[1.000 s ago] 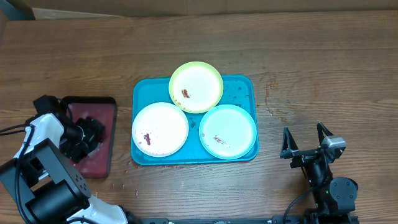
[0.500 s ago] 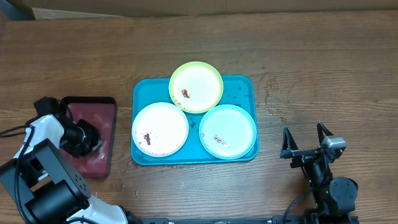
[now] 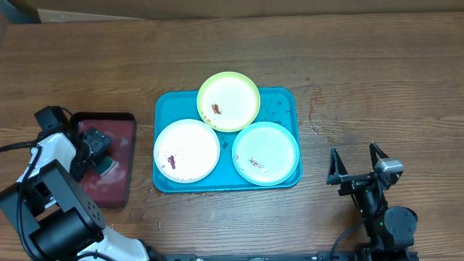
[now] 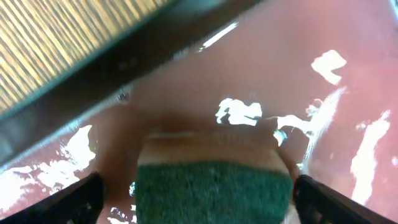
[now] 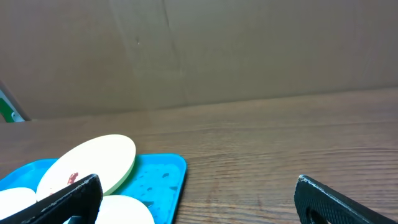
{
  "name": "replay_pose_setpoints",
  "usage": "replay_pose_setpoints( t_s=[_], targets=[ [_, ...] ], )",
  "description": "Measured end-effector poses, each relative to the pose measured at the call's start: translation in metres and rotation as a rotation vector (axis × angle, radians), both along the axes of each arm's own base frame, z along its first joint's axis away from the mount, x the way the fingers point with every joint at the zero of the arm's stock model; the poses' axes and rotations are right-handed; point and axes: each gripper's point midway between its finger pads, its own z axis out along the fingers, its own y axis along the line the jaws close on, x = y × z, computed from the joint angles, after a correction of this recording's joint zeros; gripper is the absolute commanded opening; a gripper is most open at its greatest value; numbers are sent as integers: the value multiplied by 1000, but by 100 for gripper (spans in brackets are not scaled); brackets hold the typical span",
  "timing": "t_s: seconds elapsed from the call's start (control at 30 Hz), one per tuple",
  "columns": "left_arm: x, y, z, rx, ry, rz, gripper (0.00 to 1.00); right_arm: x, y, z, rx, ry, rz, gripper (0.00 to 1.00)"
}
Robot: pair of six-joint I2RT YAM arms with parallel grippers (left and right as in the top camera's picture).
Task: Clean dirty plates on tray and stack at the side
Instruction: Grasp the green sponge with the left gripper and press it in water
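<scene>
Three smeared plates lie on the turquoise tray (image 3: 279, 101): the yellow-green one (image 3: 229, 101) at the back, the white one (image 3: 186, 150) front left, the mint one (image 3: 265, 153) front right. My left gripper (image 3: 92, 143) hangs over the dark red tray (image 3: 125, 156). In the left wrist view its jaws (image 4: 196, 190) are spread wide, with a green sponge (image 4: 214, 196) lying between them on the wet red surface. My right gripper (image 3: 354, 154) is open and empty, right of the turquoise tray. The right wrist view shows the yellow-green plate (image 5: 87, 163) and the tray corner (image 5: 165, 177) ahead.
The dark red tray has a black rim (image 4: 93, 74) and wet shiny patches. Bare wooden table (image 3: 362, 80) surrounds both trays. A brown cardboard wall (image 5: 249, 50) stands behind the table.
My left gripper has moved a little toward the far left side of the dark red tray. The plates and the right arm have not moved.
</scene>
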Motion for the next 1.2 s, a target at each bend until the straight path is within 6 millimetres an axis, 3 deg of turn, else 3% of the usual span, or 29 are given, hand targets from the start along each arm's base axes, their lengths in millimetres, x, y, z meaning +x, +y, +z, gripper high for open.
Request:
replay_pose_setpoints(
  t_s=[0.13,0.2,0.23,0.27,0.37,0.43,0.47,0.5,0.73,0.83,0.93,0.97,1.07,1.1,1.13,1.17,1.2],
  targets=[
    [3,5,0,23,-8,2,65,0,0,0,0,0,0,100],
    [3,6,0,27,-11,6,32,0,0,0,0,0,0,100],
    [4,6,0,30,-12,3,11,0,0,0,0,0,0,100],
    [4,7,0,33,-11,2,4,0,0,0,0,0,0,100],
    [4,7,0,34,-11,1,4,0,0,0,0,0,0,100],
    [3,7,0,33,-8,-1,35,0,0,0,0,0,0,100],
    [2,6,-1,31,-3,-2,86,0,0,0,0,0,0,100],
    [0,5,-1,27,4,1,100,0,0,0,0,0,0,100],
    [-13,-11,-4,-49,60,-8,100,0,0,0,0,0,0,100],
    [-16,-22,-4,-105,65,-20,66,0,0,0,0,0,0,100],
    [-20,-34,-4,-176,68,-23,14,0,0,0,0,0,0,100],
    [-21,-37,-4,-193,69,-23,4,0,0,0,0,0,0,100],
    [-21,-47,-4,-241,62,-30,4,0,0,0,0,0,0,100],
    [-21,-48,-4,-250,58,-31,7,0,0,0,0,0,0,100],
    [-21,-49,-4,-255,57,-31,38,0,0,0,0,0,0,100],
    [-20,-50,-4,-258,55,-31,88,0,0,0,0,0,0,100],
    [-20,-50,-4,-263,53,-26,100,0,0,0,0,0,0,100]
  ],
)
